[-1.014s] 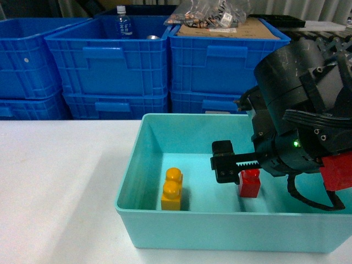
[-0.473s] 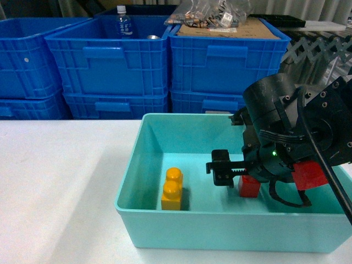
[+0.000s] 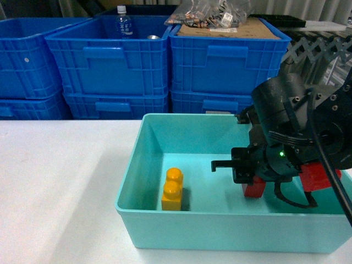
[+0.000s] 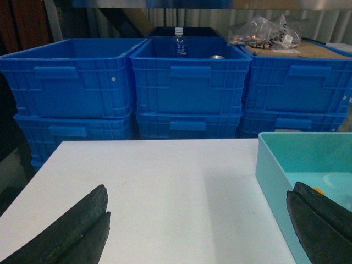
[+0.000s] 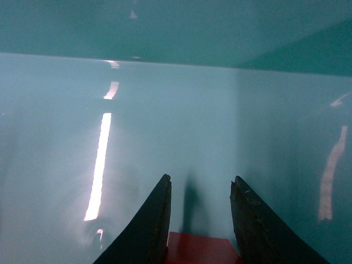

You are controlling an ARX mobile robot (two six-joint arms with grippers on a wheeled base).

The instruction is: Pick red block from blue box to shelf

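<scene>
The red block [image 3: 253,190] rests on the floor of the turquoise blue box [image 3: 220,220], near its right side. My right gripper [image 3: 250,177] reaches down into the box and is shut on the block. In the right wrist view, the block [image 5: 199,250] fills the gap low between the two dark fingers [image 5: 148,231], with the gripper [image 5: 202,181] facing the box's inner wall [image 5: 165,110]. My left gripper [image 4: 199,192] hangs wide open over the white table [image 4: 165,176], left of the box [image 4: 275,165]. The shelf is out of view.
A yellow-orange two-stud brick [image 3: 172,190] stands in the box's left half. Stacked dark blue crates [image 3: 110,66] line the back, one holding a bottle [image 3: 124,23], another topped by cardboard and bagged parts [image 3: 220,19]. The right arm's bulk [image 3: 308,126] overhangs the box.
The right gripper's left finger has slid right toward the red block, narrowing the jaws around it. The arm body shifted slightly. The block stays on the box floor.
</scene>
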